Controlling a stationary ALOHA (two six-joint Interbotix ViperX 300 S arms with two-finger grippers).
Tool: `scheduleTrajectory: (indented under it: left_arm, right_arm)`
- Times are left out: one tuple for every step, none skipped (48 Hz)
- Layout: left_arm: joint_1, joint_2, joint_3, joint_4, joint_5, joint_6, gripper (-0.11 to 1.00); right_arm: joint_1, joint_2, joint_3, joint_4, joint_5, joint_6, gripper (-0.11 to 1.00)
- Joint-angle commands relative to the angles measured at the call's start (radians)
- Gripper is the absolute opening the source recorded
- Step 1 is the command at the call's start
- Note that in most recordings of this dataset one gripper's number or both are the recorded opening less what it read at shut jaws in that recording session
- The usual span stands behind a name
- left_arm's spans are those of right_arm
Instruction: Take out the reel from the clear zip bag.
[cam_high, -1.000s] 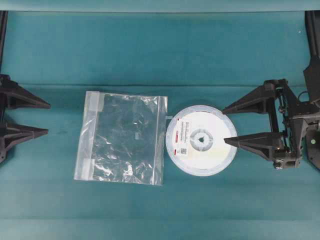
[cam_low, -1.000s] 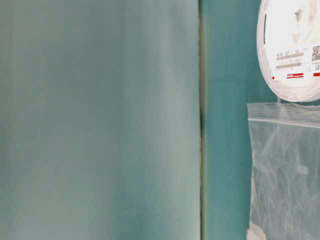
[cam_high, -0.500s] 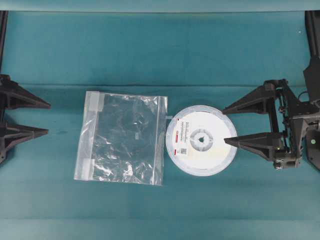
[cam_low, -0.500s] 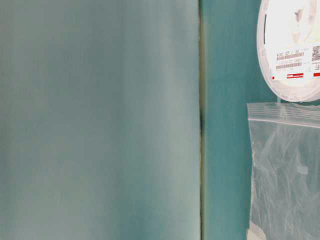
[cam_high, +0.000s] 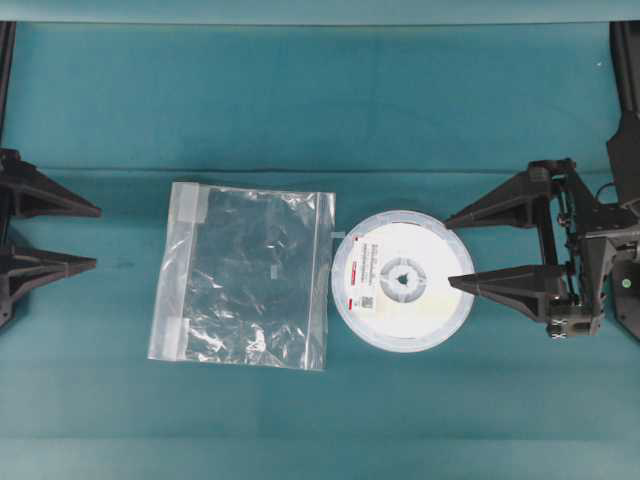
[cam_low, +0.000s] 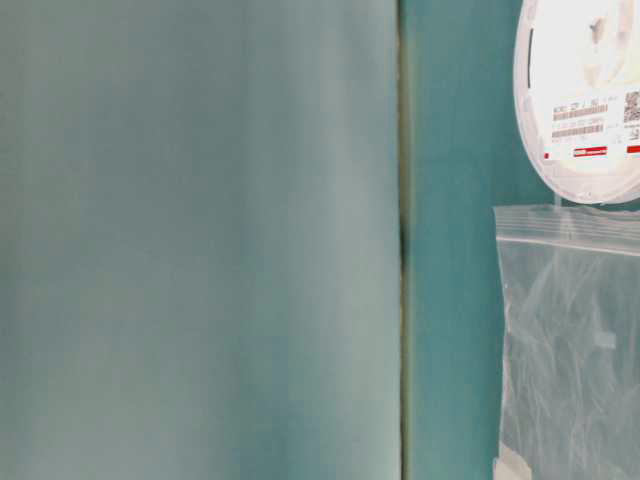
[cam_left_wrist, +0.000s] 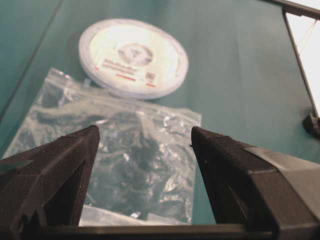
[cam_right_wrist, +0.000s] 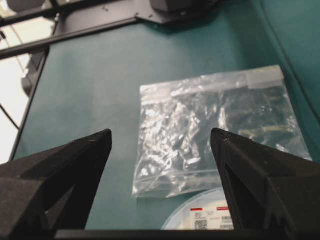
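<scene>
Right gripper (cam_high: 447, 250) spread wide, empty, one fingertip over the reel (cam_high: 402, 281) rim; left gripper (cam_high: 98, 238) wide, empty, the clear zip bag (cam_high: 245, 277) beyond its tips.

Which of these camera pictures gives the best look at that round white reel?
The overhead view: the whole reel lies flat beside the clear zip bag, outside it, hub and label visible. The left wrist view also shows it whole but slanted. The table-level view cuts it off at the edge, and the right wrist view catches only a sliver.
</scene>
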Motion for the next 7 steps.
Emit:
scheduleTrajectory:
  left_arm:
    - [-0.002,0.006,-0.017,0.003,-0.005,-0.002,0.88]
    - [-0.002,0.008,-0.015,0.003,-0.005,-0.002,0.88]
    - [-0.002,0.008,-0.014,0.003,-0.005,-0.002,0.88]
    - [-0.002,0.006,-0.011,0.003,-0.005,-0.002,0.88]
    - [-0.002,0.008,-0.008,0.003,-0.005,-0.003,0.88]
    - [-0.002,0.006,-0.005,0.003,-0.005,-0.003,0.88]
    - [-0.002,0.006,-0.002,0.003,-0.005,-0.005,0.88]
  right_arm:
    - [-0.002,-0.003,-0.005,-0.002,-0.005,-0.002,0.94]
    - [-0.002,-0.002,-0.003,-0.002,-0.006,-0.002,0.94]
    - [-0.002,-0.003,-0.002,-0.002,-0.005,-0.003,0.94]
    - [-0.002,-0.003,0.002,-0.002,-0.005,-0.003,0.94]
    - [-0.002,-0.003,0.003,-0.002,-0.005,-0.002,0.94]
    - [-0.002,-0.003,0.003,-0.002,-0.006,-0.002,0.94]
    - [-0.002,-0.003,0.005,-0.002,-0.006,-0.002,0.94]
